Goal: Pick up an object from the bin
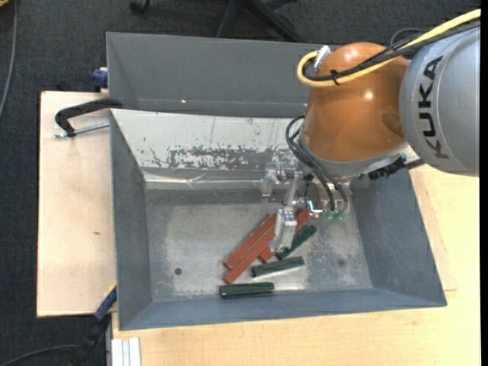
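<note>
My gripper hangs low over the bin floor, right of centre, under the orange wrist cover. Its tip is at the upper right end of two red-brown flat sticks that lie side by side on a diagonal. A dark green stick slants just to the right of the tip, touching or nearly touching it. Another dark green stick lies just below, towards the front. Nothing can be seen held.
A third dark green stick lies flat along the front wall of the bin. The arm and its orange cover hide the bin's back right part. The left third of the floor is bare metal.
</note>
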Available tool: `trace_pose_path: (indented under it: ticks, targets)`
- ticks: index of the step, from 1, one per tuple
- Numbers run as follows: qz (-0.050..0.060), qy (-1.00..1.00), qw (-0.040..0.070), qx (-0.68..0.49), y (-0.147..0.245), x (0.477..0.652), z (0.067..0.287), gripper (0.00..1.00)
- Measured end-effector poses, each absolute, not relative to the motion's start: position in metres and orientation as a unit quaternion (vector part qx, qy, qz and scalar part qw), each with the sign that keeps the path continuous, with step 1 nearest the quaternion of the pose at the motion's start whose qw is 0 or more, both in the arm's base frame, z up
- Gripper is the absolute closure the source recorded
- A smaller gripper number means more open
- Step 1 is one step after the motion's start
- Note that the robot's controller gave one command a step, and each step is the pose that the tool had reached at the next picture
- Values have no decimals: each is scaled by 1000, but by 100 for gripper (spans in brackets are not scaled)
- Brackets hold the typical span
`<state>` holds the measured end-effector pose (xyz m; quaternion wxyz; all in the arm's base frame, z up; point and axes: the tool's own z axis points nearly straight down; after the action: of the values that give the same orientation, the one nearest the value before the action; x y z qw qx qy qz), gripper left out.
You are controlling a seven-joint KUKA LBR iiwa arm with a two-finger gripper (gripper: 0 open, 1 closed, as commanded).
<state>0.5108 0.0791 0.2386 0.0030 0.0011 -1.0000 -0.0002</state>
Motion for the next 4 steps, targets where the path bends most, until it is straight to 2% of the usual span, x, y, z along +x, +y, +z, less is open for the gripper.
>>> trace_pose_path:
  ticks: [1,2,3,4]
  targets:
    - [-1,-1000,-1,0,79,512,243,0]
    - [0,-997,-2,81,86,515,189,0]
    - [0,-988,-3,154,93,516,110,0]
    - [-1,-957,-1,289,89,522,76,0]
